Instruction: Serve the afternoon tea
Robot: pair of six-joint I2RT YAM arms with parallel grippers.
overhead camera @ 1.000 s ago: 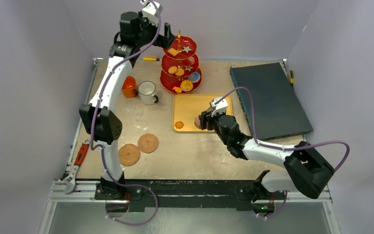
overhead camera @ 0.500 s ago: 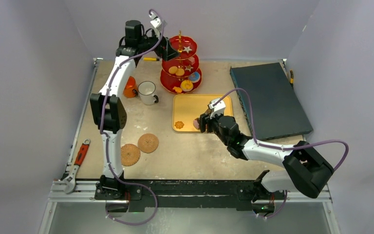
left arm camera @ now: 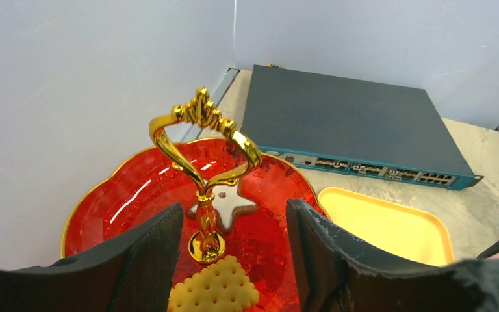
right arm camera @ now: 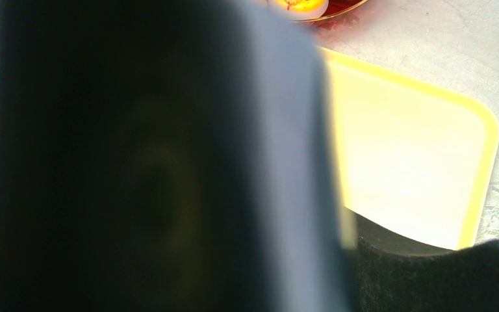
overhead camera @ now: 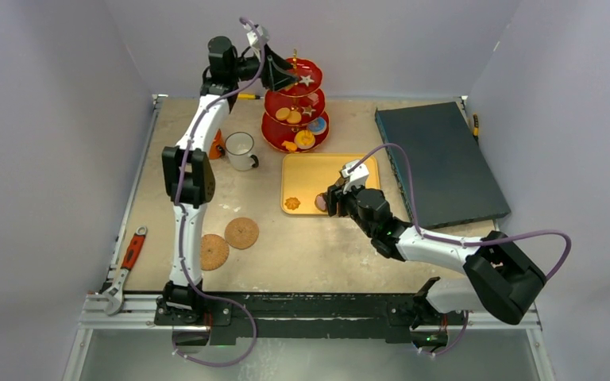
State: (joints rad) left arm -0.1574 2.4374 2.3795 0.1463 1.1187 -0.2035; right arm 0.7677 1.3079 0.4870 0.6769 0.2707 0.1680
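Since a second ago the left arm has stretched out to the red stand point(left arm camera: 123, 201). The left gripper point(left arm camera: 234, 208) is now over its glossy top tier, padded fingers apart, with the twisted gold handle point(left arm camera: 199, 109) between them, untouched. At the right gripper point(overhead camera: 330, 198) tips a small pink pastry point(overhead camera: 321, 202) lies on the smooth yellow tray point(overhead camera: 306, 171); whether the jaws clamp it, I cannot tell.

**Left arm reaching high and far, right arm low and bent**

The white-and-black left arm point(overhead camera: 201, 127) stands nearly straight out from its base, wrist turned to the right. Its black two-finger left gripper point(left arm camera: 234, 218) points level, padded fingers point(left arm camera: 146, 266) well apart, nothing pinched between them. The white-and-black right arm point(overhead camera: 437, 244) lies low, elbow out right, forearm angled leftward. On its black right gripper point(overhead camera: 330, 198) the jaws' spacing cannot be made out.
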